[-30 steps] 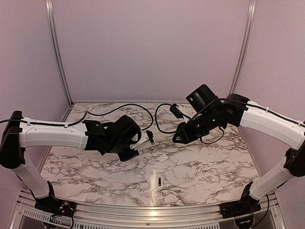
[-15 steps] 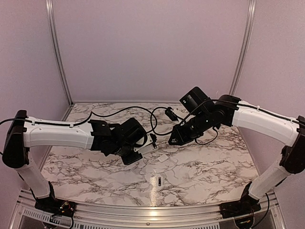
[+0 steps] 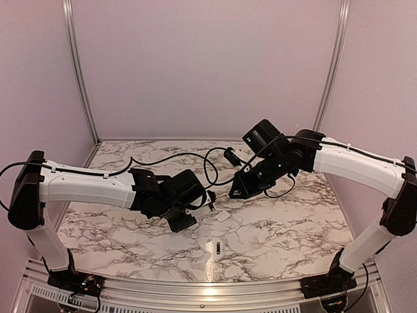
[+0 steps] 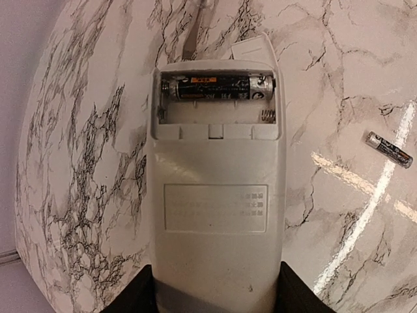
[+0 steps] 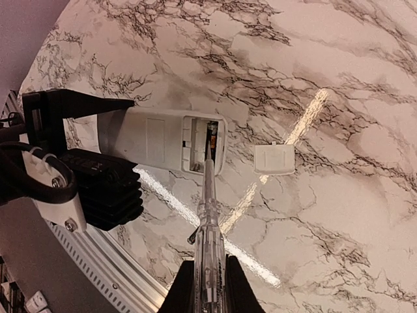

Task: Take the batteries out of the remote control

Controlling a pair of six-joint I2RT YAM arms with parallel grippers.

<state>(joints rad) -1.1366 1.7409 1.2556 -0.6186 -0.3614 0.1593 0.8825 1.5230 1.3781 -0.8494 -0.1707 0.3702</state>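
Observation:
The white remote control (image 4: 215,215) is clamped between the jaws of my left gripper (image 4: 218,290), back side up, above the table. Its compartment is uncovered. One dark battery (image 4: 217,87) lies in the far slot, and the near slot shows only a spring (image 4: 267,116). A second battery (image 4: 389,149) lies loose on the marble, also seen near the front edge (image 3: 217,247). My right gripper (image 5: 210,274) is shut on a long clear rod (image 5: 210,215). The rod's tip sits at the remote's open compartment (image 5: 207,145).
The small white cover piece (image 5: 274,159) lies on the marble just beyond the remote's end. A black cable (image 3: 169,155) loops across the back of the table. The aluminium rail (image 3: 208,290) runs along the front edge.
My left arm has carried the remote rightward and a little lower. My right arm has moved left and down, bringing the rod's tip to the compartment.

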